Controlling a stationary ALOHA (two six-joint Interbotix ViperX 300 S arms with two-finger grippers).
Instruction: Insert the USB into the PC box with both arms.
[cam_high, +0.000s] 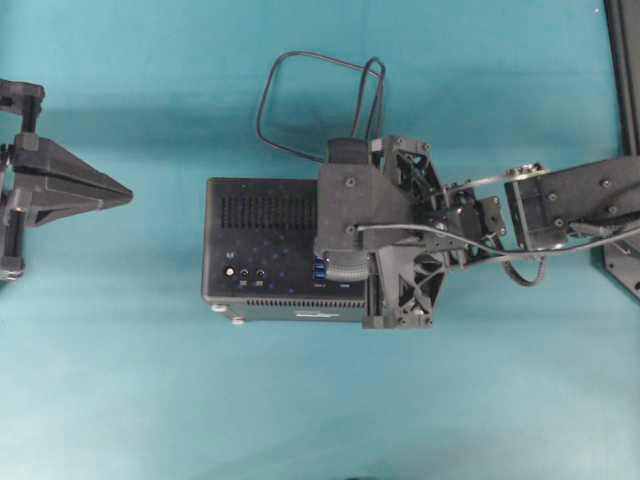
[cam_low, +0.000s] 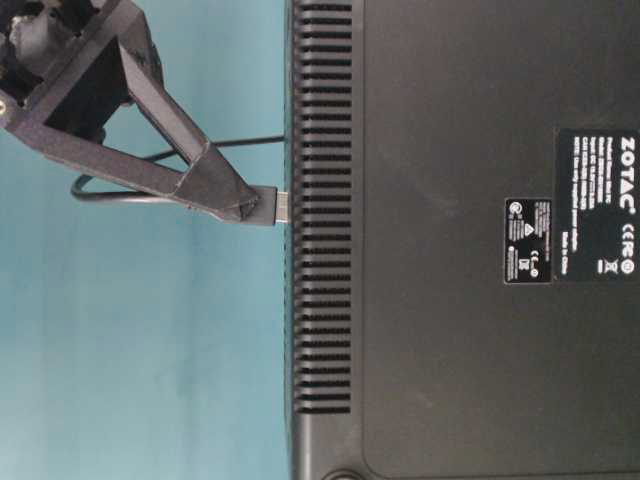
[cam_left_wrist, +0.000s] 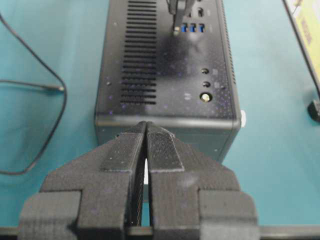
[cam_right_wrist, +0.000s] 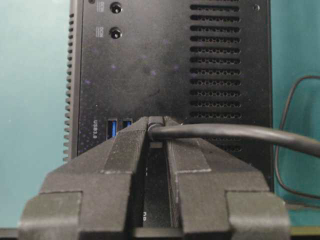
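USB (cam_right_wrist: 235, 132): plug end clamped between the right gripper (cam_right_wrist: 156, 131) fingers, cable running off to the right of the right wrist frame. In the table-level view the metal tip (cam_low: 282, 207) sits right at the PC box (cam_low: 480, 240) face, at its slotted edge; can't tell if it's touching or inside a port. The rest of the cable loops (cam_high: 300, 100) on the teal table (cam_high: 120, 380) above the box in the overhead frame, top centre.

PC box sits mid-frame in the overhead view (cam_high: 262, 250), port face up: vent grille (cam_high: 267, 211) in its upper part, round jacks (cam_high: 243, 273) lower left, blue ports (cam_high: 321, 268) lower middle, just beside the right gripper. Two blue ports (cam_right_wrist: 118, 127) show immediately left of the gripper tips in the right wrist view.

Right gripper (cam_high: 335, 262) comes in from the right edge, hanging over the box's right half, pinched on the plug.

Left gripper (cam_high: 122, 195): far left of the overhead frame, well apart from the box, tip pointing at it. Fingers pressed together, nothing between them (cam_left_wrist: 146, 131). Left wrist view looks along the box's port face.
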